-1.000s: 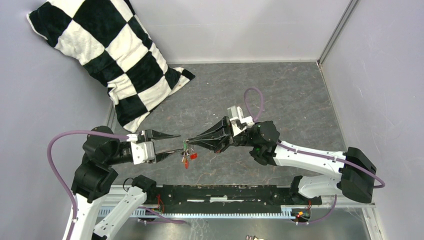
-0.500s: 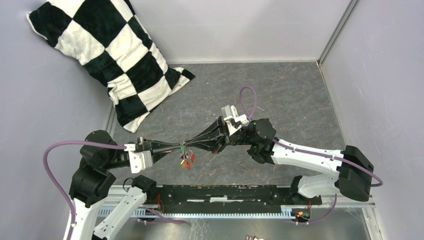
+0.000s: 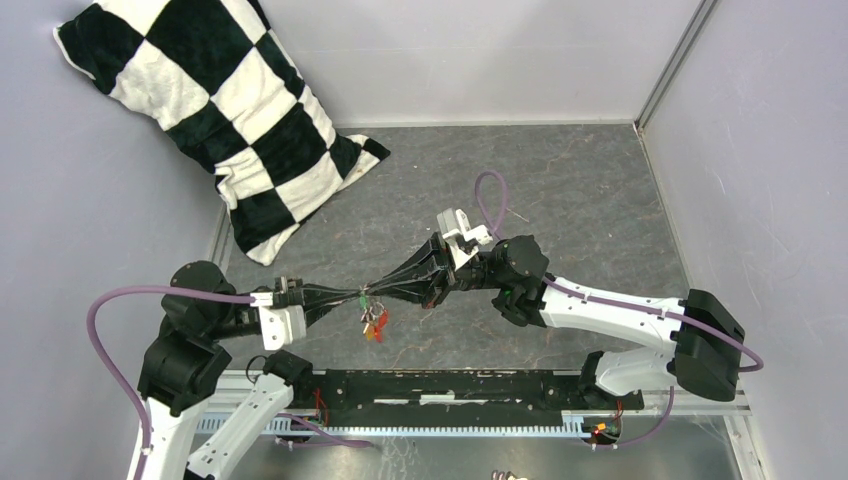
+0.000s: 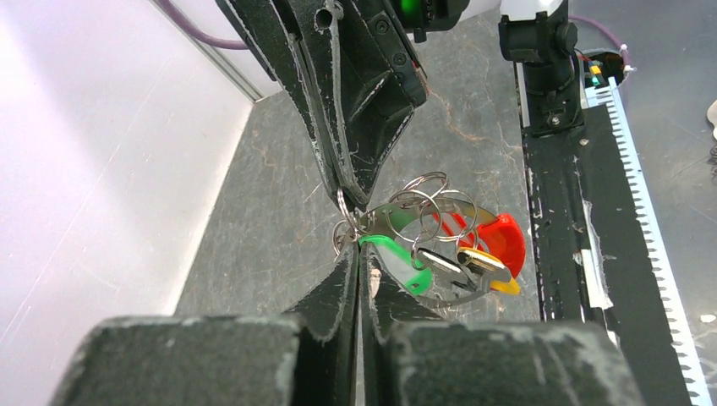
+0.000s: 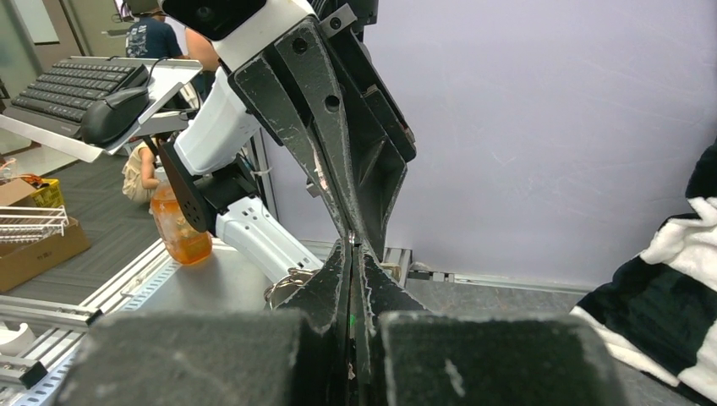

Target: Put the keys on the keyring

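Between the two sets of fingertips, which meet nose to nose on one left-to-right line, sits the top of the bunch. The left gripper (image 4: 358,258) has its jaws pressed together and appears to pinch the head of the green key (image 4: 397,258). The right gripper (image 4: 342,196) is clamped tight on the wire of the keyring (image 4: 385,213). Neither arm is nearer, as both are at it. The green key runs crosswise to the fingers, toward the arms' base rail (image 4: 592,254), and the coming move likely turns on working it along the coil. A yellow key (image 4: 495,275) and a red tab (image 4: 506,237), key head or strap I cannot tell, dangle on that same side. All of it hangs above the table (image 3: 560,200).
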You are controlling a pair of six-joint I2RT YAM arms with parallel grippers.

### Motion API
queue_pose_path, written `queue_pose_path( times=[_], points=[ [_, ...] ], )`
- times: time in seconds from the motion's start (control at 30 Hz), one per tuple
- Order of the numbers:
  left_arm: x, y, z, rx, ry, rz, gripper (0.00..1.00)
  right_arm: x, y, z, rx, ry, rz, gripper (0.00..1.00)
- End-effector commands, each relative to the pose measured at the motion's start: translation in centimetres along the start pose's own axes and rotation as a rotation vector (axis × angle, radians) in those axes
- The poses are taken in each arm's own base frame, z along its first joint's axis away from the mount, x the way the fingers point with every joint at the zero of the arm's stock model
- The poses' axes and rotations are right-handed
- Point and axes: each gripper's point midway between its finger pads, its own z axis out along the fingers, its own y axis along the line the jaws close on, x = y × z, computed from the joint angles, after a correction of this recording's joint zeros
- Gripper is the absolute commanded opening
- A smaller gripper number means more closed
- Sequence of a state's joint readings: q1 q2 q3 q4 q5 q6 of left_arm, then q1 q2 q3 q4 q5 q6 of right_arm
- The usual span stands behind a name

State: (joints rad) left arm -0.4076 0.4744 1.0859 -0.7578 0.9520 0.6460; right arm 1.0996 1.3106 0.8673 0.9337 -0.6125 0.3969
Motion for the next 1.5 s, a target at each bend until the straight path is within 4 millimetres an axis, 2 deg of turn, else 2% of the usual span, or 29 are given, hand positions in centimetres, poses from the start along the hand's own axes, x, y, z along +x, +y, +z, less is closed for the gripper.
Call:
queue_pose_path(
  times=[0.0, 0.4, 0.47, 0.6, 0.67, 0.93, 1.1, 1.3, 1.47],
  points=[
    [-0.1, -0.3, -0.1, 0.008, -0.014, 0.065, 0.03, -3.2, 0.8, 1.0, -0.038, -0.091, -0.026, 0.0],
    [0.4, -1.4, -0.1, 0.049, -0.022, 0.072, 0.03, -4.1, 0.8, 1.1, -0.005, -0.175, 0.011, 0.0],
    [0.4, -1.7, 0.0, 0.066, -0.032, 0.068, 0.11, -3.9, 0.8, 1.2, -0.002, -0.178, 0.013, 0.0],
    [0.2, -2.0, 0.0, 0.078, -0.042, 0.053, 0.37, -3.8, 0.8, 1.1, 0.011, -0.183, 0.016, 0.0],
    [0.1, -1.7, -0.1, 0.062, -0.034, 0.05, 0.41, -3.7, 0.7, 1.0, 0.016, -0.175, 0.01, 0.0],
    [-1.4, 0.8, -0.8, -0.085, -0.017, -0.032, 0.4, -2.3, 0.8, 0.7, 0.012, -0.057, -0.073, 0.0],
    [-2.9, -0.3, -0.8, -0.024, -0.062, -0.083, 0.49, -2.1, 1.1, 0.7, -0.008, 0.009, -0.126, 0.0],
    [-2.6, 0.0, -0.1, 0.003, -0.053, -0.165, 0.46, -2.4, 1.2, 0.8, -0.019, 0.031, -0.161, 0.01],
    [-1.3, 0.4, 0.4, 0.003, -0.01, -0.224, 0.42, -2.7, 1.3, 0.9, -0.021, 0.043, -0.193, 0.0]
  ],
)
